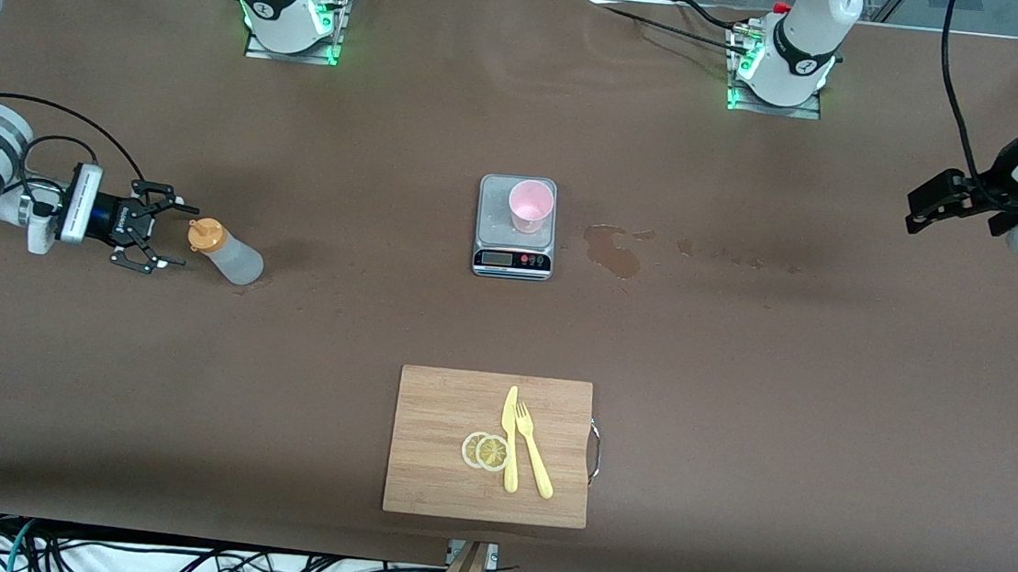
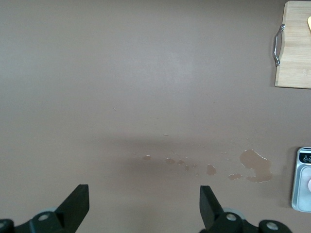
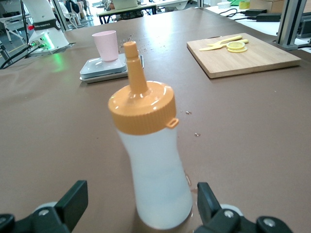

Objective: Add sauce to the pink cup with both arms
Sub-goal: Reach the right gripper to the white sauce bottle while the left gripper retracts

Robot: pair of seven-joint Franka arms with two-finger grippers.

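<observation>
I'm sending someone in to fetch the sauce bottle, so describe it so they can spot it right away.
On the brown table, go from the scale in the middle toward the right arm's end. The sauce bottle stands there alone, just in front of the right gripper, whose jaws are open. It is whitish and translucent with an orange-yellow nozzle cap, unlike the pink cup on the scale.
</observation>
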